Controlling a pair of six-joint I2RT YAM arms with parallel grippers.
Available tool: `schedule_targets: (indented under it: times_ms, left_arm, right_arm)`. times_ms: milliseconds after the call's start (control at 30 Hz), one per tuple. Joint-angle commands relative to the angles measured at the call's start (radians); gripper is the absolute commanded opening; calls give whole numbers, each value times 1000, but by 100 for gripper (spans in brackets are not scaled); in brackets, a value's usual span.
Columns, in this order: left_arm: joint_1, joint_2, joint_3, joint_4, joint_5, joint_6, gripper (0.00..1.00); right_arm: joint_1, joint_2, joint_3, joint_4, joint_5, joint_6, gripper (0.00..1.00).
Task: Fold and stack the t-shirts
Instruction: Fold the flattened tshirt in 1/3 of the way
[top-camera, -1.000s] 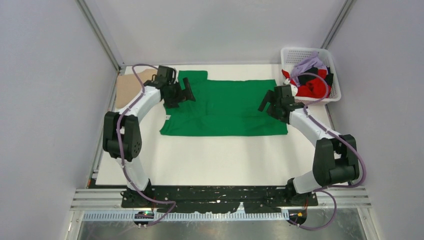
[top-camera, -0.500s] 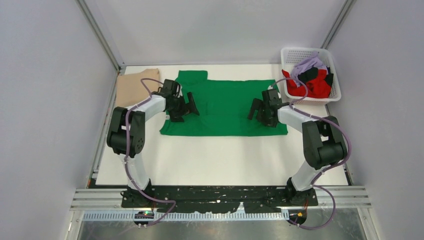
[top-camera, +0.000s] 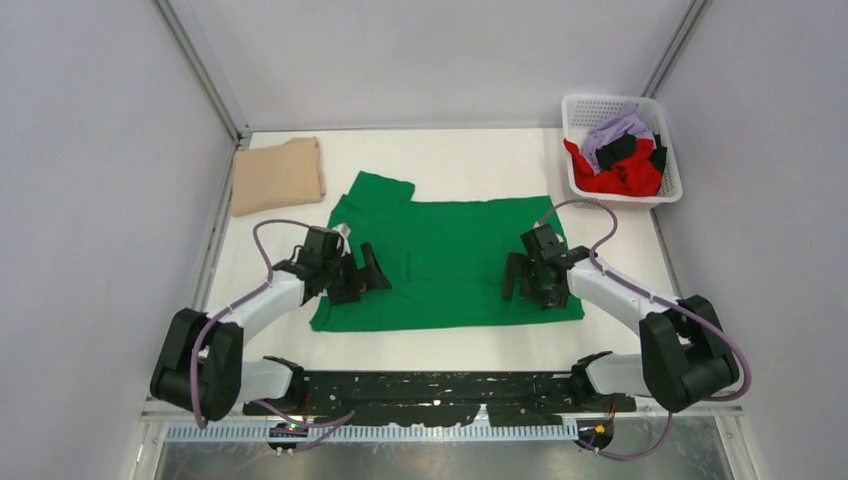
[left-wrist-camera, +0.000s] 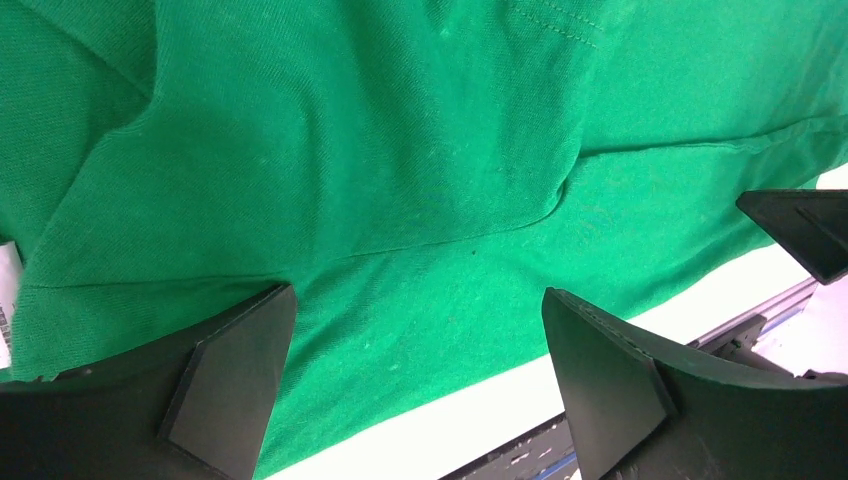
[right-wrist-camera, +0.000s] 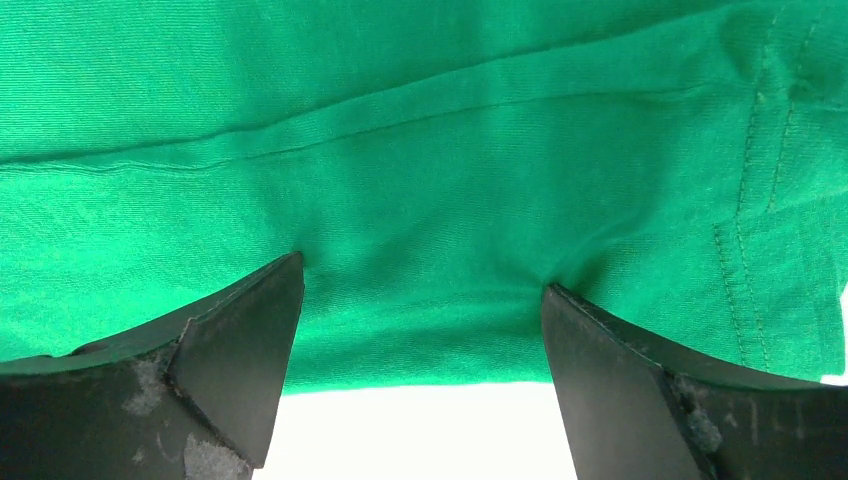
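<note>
- Green shirt lies spread on the surface, close to its front edge.
- Both arms' jaws gape wide, tips pressing the cloth.
- Likely starting the fold; next, pinch the near edge and lift it over.

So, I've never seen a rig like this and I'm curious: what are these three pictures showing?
Two robot arms, bolted at the near edge of a white table, each end in a two-finger hand. The wide picture is from a fixed camera above and behind them; the close-ups are from cameras on each wrist. On the table lies a bright green cloth t-shirt, spread out. The left hand and the right hand sit on it with jaws open, clamping nothing. A folded tan shirt lies far left; a white plastic lattice basket far right holds red, lilac and black clothes.
</note>
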Motion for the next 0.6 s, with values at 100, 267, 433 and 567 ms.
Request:
schedule_targets:
  times_ms: [100, 267, 433, 567]
  left_arm:
    - [-82, -182, -217, -162, -70, -73, 100]
    - [-138, -292, -249, -204, -131, -148, 100]
    - [-140, -423, -242, -295, -189, -161, 100]
    - [-140, -493, -202, -330, -217, -139, 100]
  right_arm:
    - [85, -161, -115, -201, -4, 123, 95]
    - [130, -227, -130, -230, -9, 149, 95]
    - [137, -278, -79, -225, 77, 126, 96]
    - [137, -333, -28, -179, 123, 95, 95]
